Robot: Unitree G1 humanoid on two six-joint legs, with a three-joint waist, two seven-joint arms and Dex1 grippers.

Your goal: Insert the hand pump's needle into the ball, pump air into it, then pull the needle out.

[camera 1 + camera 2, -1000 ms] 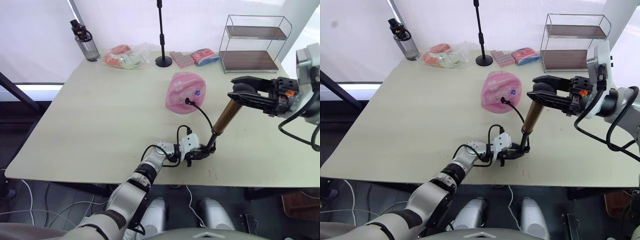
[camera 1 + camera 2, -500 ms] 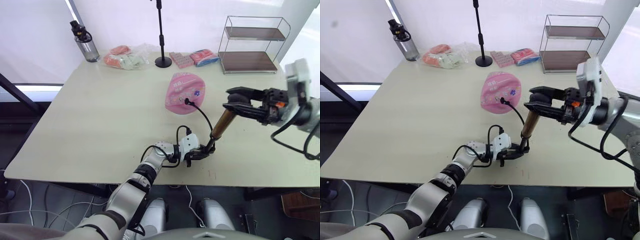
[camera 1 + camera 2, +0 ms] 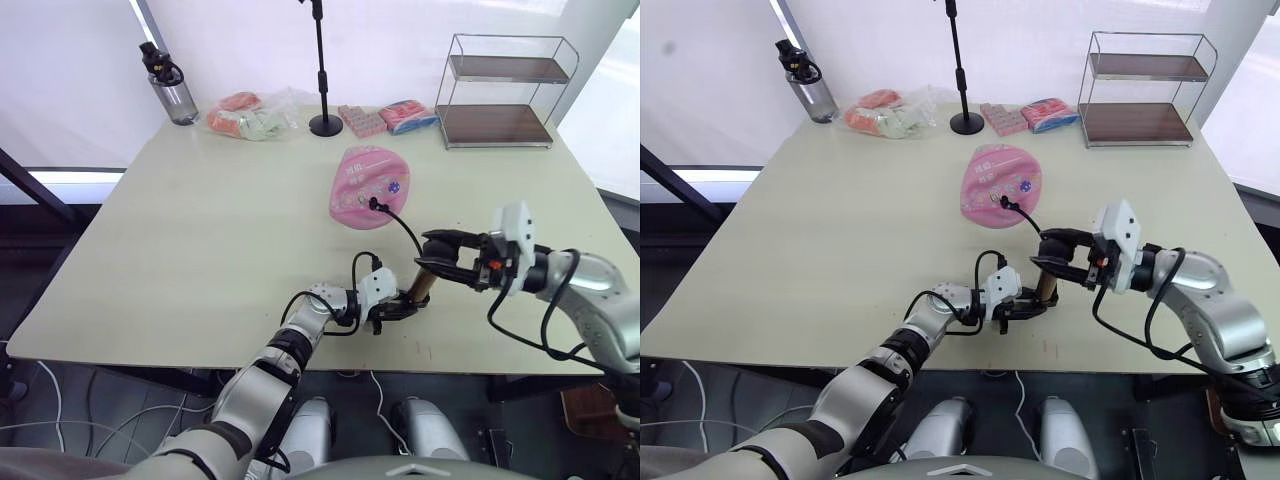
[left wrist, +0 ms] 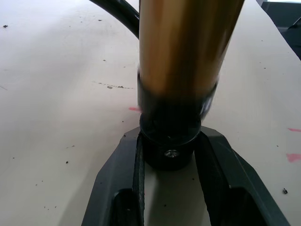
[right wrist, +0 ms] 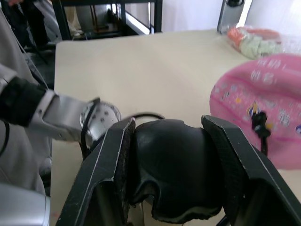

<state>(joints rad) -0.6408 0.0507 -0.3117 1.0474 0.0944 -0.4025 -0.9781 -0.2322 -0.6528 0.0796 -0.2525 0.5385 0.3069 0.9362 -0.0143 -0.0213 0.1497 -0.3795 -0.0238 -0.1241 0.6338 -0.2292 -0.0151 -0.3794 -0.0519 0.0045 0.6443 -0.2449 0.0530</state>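
- Pink ball (image 3: 368, 184) with small printed pictures lies saggy on the pale worktop (image 3: 200, 240), near the base of the tall black stand pole (image 3: 323, 70).
- Thin black hose (image 3: 400, 224) runs from the ball's near side, where its black fitting sits (the needle itself is too small to make out), down to the pump.
- Hand pump (image 3: 1047, 284) with a shiny gold-bronze barrel stands near the worktop's front edge, well apart from the ball.
- Left end effector (image 4: 170, 165) pinches the pump's black bottom cap between its two fingers.
- Right end effector (image 5: 171, 181) is clamped on the black T-handle (image 5: 171, 176), low over the barrel.
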